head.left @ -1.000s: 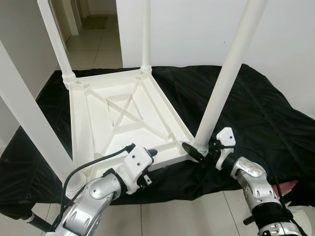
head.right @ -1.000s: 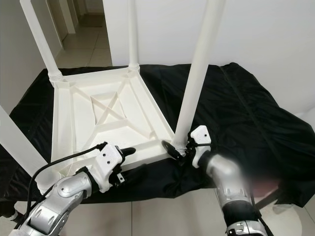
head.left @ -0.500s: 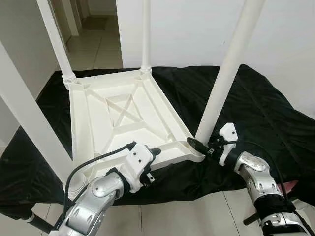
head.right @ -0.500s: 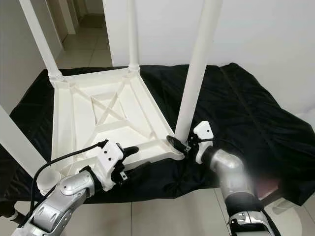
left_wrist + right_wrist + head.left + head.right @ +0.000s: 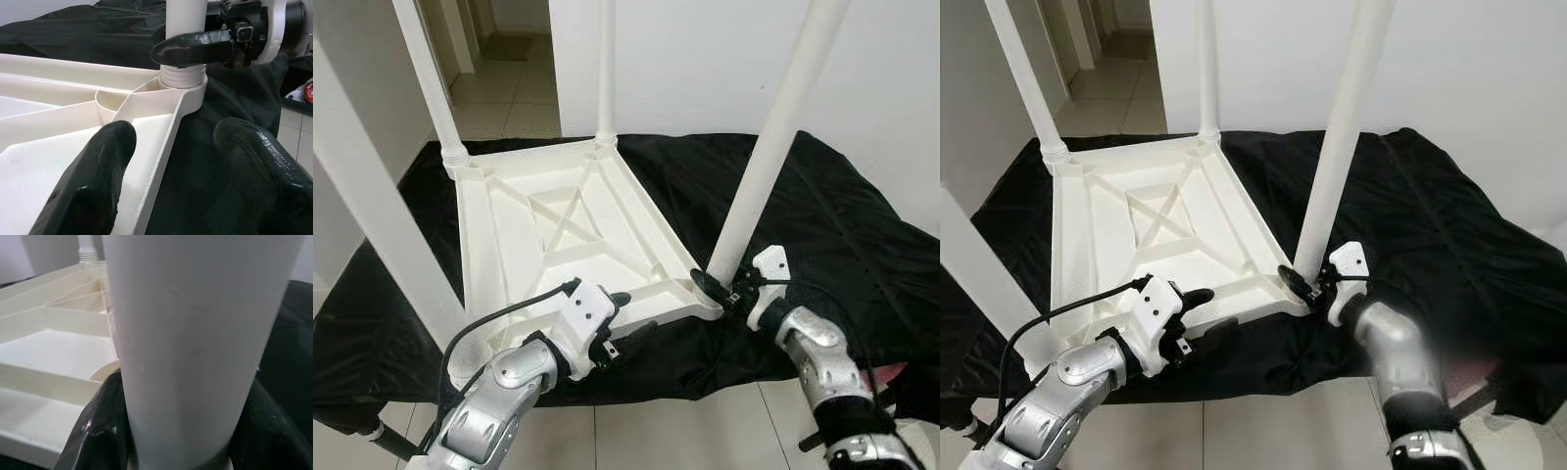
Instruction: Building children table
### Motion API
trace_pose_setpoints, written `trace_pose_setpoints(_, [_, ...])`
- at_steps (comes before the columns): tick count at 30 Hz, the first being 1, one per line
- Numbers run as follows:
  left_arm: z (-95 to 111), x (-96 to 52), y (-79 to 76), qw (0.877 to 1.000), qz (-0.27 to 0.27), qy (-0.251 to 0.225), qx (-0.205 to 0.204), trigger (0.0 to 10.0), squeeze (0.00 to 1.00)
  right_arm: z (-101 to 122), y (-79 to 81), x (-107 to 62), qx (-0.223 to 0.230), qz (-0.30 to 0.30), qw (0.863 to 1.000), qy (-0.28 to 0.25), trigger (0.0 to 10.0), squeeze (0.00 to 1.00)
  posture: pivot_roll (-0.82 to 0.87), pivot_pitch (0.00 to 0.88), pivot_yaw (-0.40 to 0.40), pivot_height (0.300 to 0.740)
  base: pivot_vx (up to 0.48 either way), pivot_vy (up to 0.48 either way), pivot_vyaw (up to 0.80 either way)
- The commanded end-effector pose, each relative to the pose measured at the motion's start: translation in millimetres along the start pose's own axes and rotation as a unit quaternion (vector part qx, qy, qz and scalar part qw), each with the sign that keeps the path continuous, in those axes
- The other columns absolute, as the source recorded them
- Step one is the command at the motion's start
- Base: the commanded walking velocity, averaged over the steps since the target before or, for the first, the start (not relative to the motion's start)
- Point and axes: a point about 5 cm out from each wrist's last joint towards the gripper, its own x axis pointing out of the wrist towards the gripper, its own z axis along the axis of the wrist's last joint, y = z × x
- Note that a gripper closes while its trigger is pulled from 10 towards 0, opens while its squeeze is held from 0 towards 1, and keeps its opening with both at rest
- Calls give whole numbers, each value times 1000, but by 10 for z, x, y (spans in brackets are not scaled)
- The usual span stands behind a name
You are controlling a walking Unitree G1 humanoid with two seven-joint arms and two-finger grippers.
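The white children's table (image 5: pixel 558 230) lies upside down on a black cloth (image 5: pixel 862 235), legs up. The right gripper (image 5: pixel 717 291) is clamped around the near right leg (image 5: pixel 766 166) at its base. The left gripper (image 5: pixel 625 315), fingers apart, straddles the table's near edge.

All four white table legs (image 5: pixel 773 147) run off the edges of the eye views, so their ends are unseen. The leg at the tabletop's (image 5: pixel 558 230) near left corner is cut by the picture's left edge. The black cloth (image 5: pixel 862 235) hides whatever it lies on. In the right eye view, the cloth beside the right forearm (image 5: pixel 1391 348) is blurred.
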Motion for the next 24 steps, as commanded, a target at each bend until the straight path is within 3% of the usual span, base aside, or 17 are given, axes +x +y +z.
trace_pose_setpoints(1, [-8,-7,-27,1000,-26,5,-1,10000,0,-55,-6,-36,7,-36,999,11,10000,0,-21,0,18,740,0,0,0])
trace_pose_setpoints(5, [-14,-11,-35,1000,-28,6,-2,10000,0,-67,76,-20,-7,-56,998,21,10000,0,-23,0,18,740,0,0,0])
trace_pose_setpoints(8, [-18,-18,-37,1000,-30,8,-2,10000,0,-79,190,17,29,-133,990,23,10000,0,-20,0,16,740,0,0,0])
trace_pose_setpoints(11, [-18,-19,-35,999,-31,9,-2,10000,0,-81,232,26,38,-154,987,21,10000,0,-19,0,15,740,0,0,0])
trace_pose_setpoints(14, [-21,-28,-40,999,-31,10,-2,10000,0,-96,416,52,67,-206,976,15,10000,0,-5,0,10,740,0,0,0])
trace_pose_setpoints(21, [-26,-46,-46,1000,-25,11,-4,10000,0,-101,634,97,104,-271,957,12,10000,0,8,0,1,740,0,0,0])
trace_pose_setpoints(24, [-28,-54,-56,1000,-23,10,-7,10000,0,-66,707,113,110,-270,957,11,10000,0,9,0,-1,740,0,0,0])
